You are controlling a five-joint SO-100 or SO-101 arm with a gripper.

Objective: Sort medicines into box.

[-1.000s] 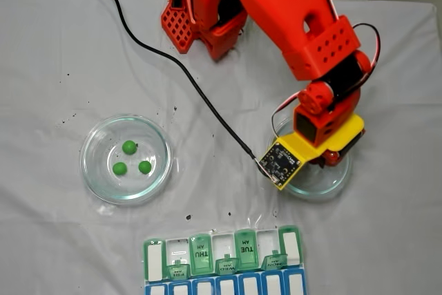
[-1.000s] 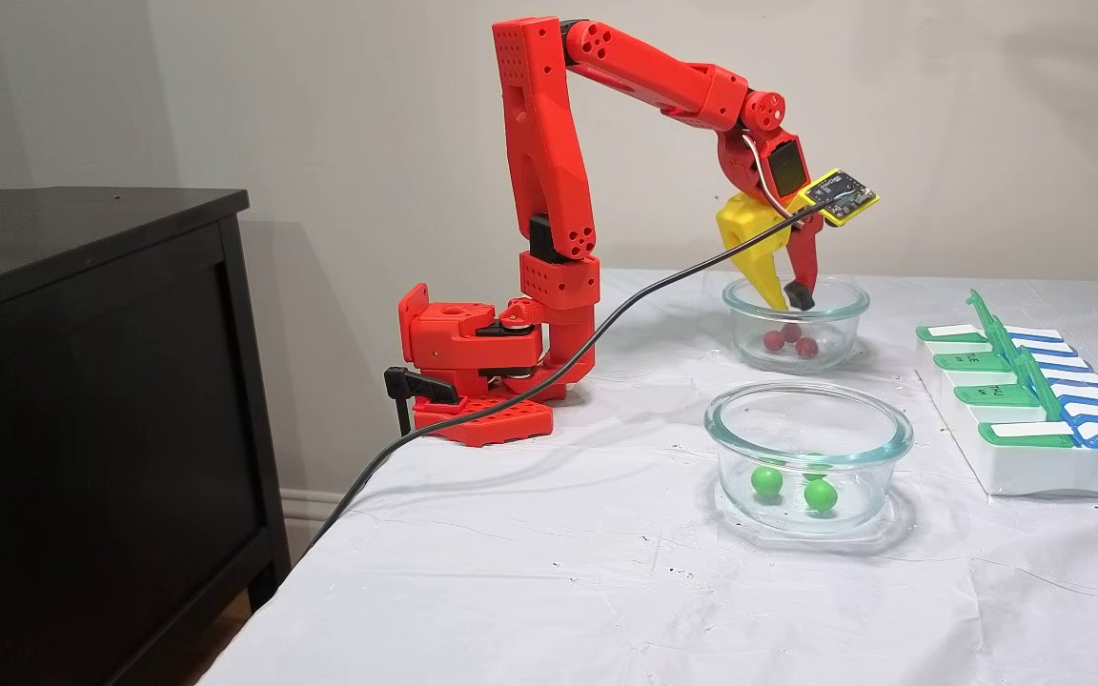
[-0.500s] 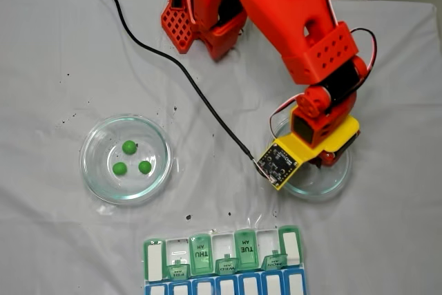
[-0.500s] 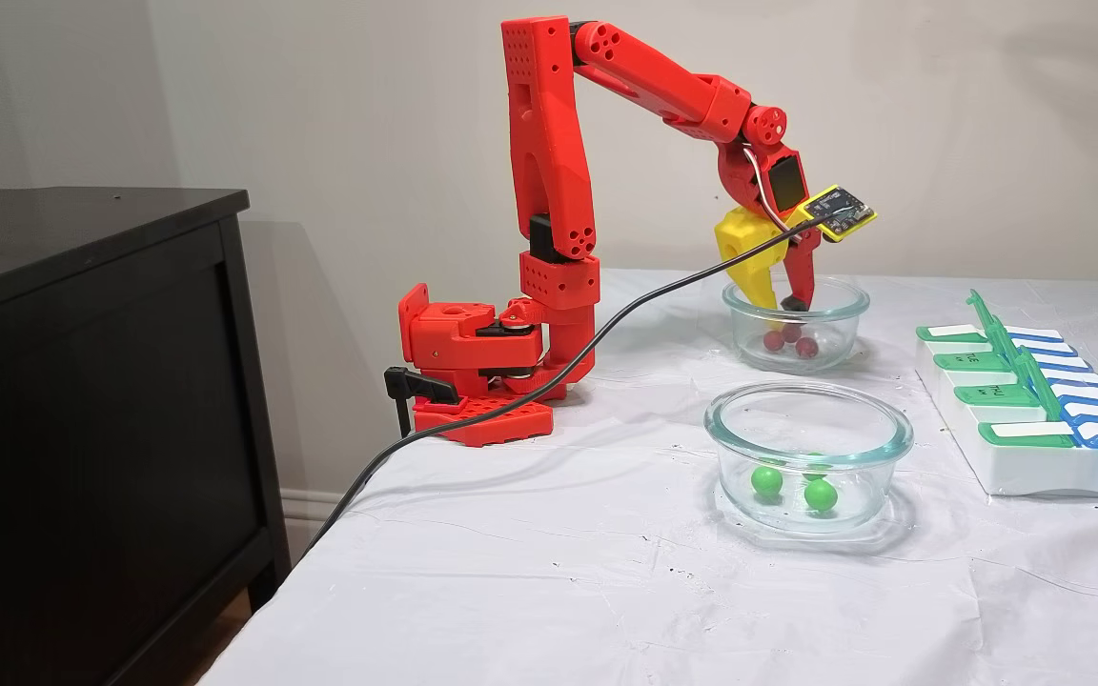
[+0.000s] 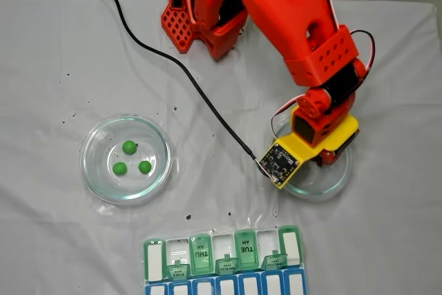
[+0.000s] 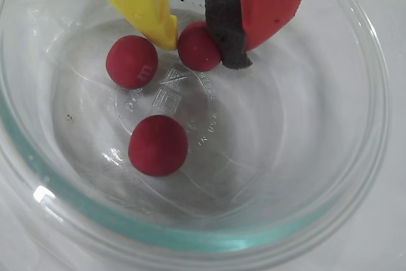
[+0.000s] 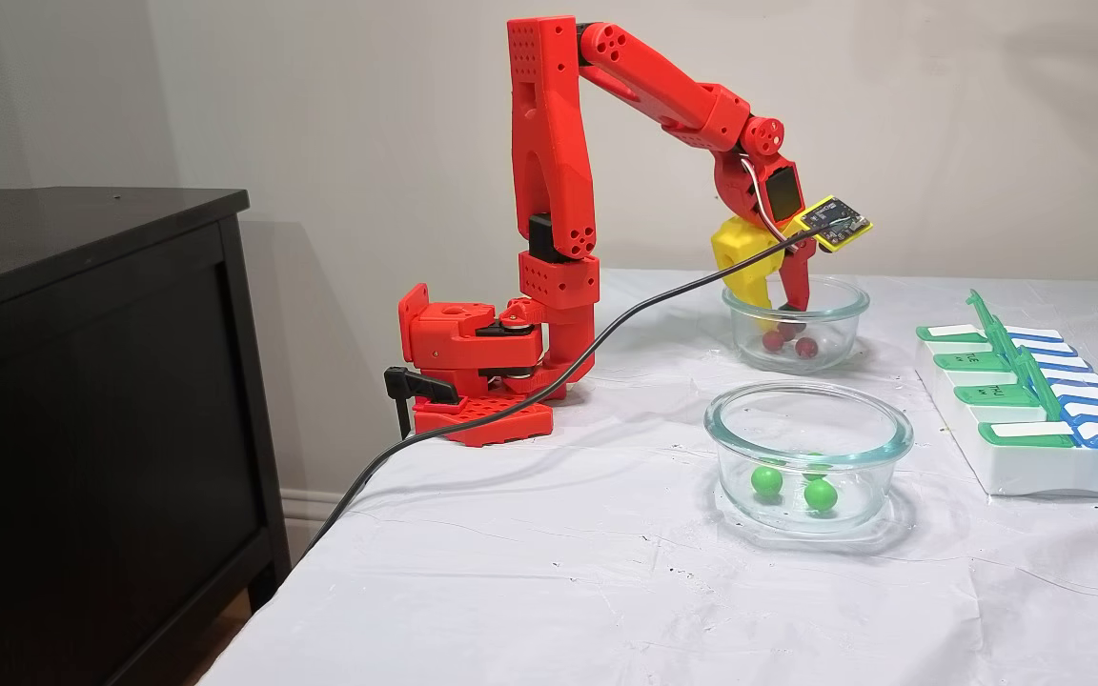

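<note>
Fixed view, white-clothed table (image 7: pixel 549 591), black cabinet (image 7: pixel 91 381), hand (image 6: pixel 200 46) pinching red ball (image 6: pixel 198 47).

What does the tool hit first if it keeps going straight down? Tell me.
Probably the red ball already between the tips of the tool, then the floor of the glass dish just beneath; depth is unclear.

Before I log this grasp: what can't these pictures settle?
- In a fixed view from above, the gripper and red balls sit hidden under the arm's wrist.
- There too, the pill box is cut off by the bottom edge.
- In the wrist view, firm clamping on the ball is unclear.
</note>
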